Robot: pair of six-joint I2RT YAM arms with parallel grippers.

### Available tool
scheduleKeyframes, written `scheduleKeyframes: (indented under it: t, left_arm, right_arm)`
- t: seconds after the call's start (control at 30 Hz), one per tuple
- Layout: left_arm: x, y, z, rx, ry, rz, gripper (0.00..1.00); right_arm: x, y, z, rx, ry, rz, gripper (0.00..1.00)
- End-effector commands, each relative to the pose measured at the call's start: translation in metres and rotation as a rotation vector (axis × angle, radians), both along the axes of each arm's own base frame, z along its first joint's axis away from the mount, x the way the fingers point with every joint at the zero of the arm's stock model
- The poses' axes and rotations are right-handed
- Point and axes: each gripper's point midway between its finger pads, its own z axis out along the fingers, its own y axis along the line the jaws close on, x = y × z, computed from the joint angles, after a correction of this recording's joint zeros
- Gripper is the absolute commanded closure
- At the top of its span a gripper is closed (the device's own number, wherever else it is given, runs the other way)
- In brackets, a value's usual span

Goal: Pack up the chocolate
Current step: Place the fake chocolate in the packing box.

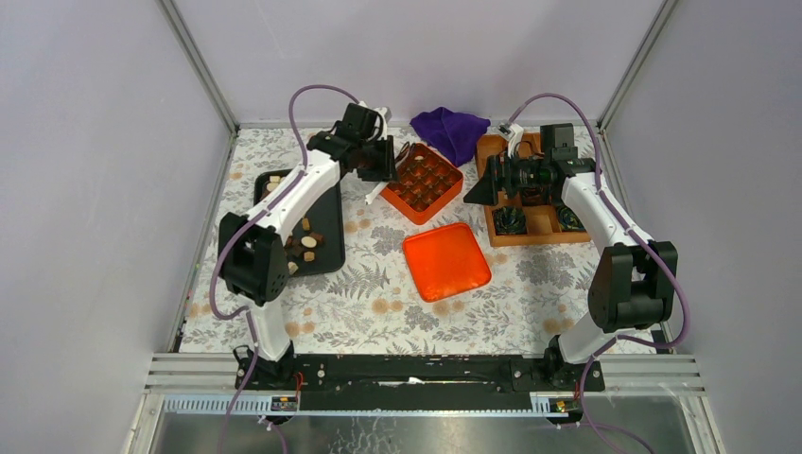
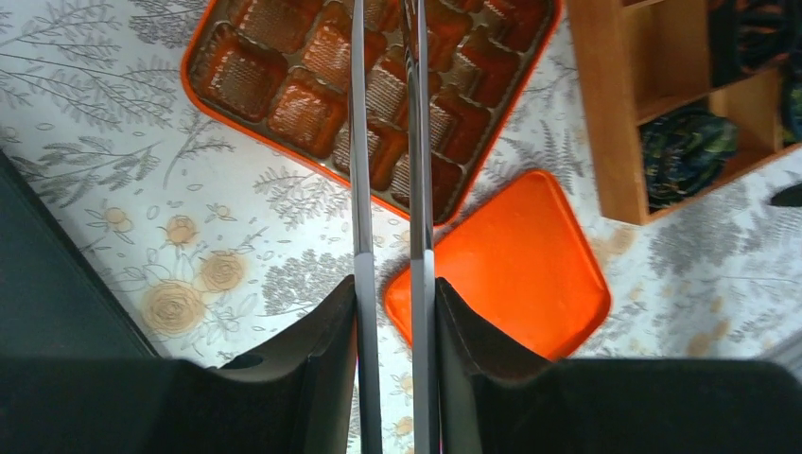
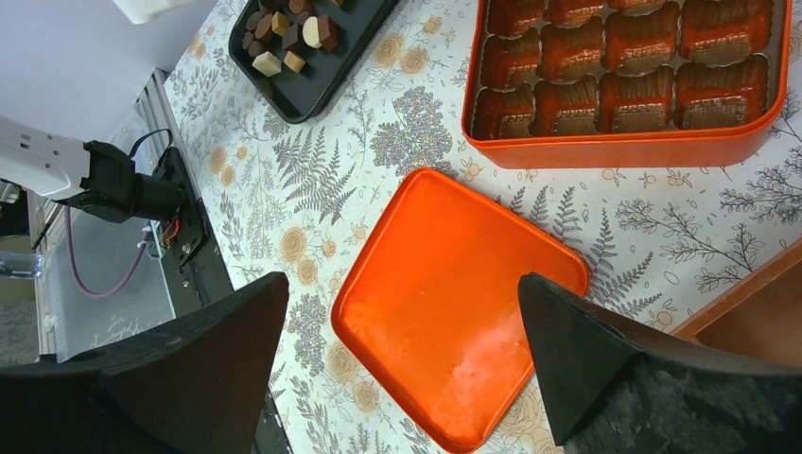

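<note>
The left gripper (image 2: 395, 295) pinches a pair of tongs (image 2: 362, 189) between narrow fingers, the blades running over the orange box (image 2: 194, 80); their tips leave the wrist view, so any load cannot be told; the chocolate (image 1: 310, 242) lies on the black tray (image 1: 326, 203), to this gripper's left and closer to the bases; the left arm is the nearer; the right gripper (image 3: 405, 281) gapes wide and empty above the lid (image 3: 444, 359).

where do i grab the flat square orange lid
Likely the rim of one straight side, from above, a finger each side of it: the flat square orange lid lies flat on the table, so only its low raised edge offers a hold.
</note>
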Motion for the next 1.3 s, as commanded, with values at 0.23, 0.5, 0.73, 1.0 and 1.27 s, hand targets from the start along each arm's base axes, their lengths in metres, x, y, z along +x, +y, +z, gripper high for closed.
scheduleKeyframes:
  t: [0.23, 0.5, 0.73, 1.0, 1.27]
  left_arm:
    - [0.025, 0.017, -0.009, 0.175, -0.05, 0.008, 0.96]
    - [0.026, 0.017, -0.018, 0.19, -0.034, -0.001, 0.88]
    - [0.026, 0.021, -0.023, 0.227, -0.032, -0.001, 0.79]
    - [0.026, 0.02, -0.025, 0.235, -0.026, -0.005, 0.71]
    - [0.026, 0.018, -0.025, 0.23, -0.023, -0.01, 0.67]
  right_arm:
    - [0.0, 0.003, 0.011, 0.036, -0.033, 0.024, 0.0]
    - [0.0, 0.003, 0.011, 0.036, -0.031, 0.024, 0.0]
    - [0.001, 0.003, 0.011, 0.037, -0.029, 0.025, 0.0]
    - [0.001, 0.003, 0.01, 0.037, -0.027, 0.025, 0.0]
    - [0.001, 0.003, 0.01, 0.038, -0.025, 0.026, 0.0]
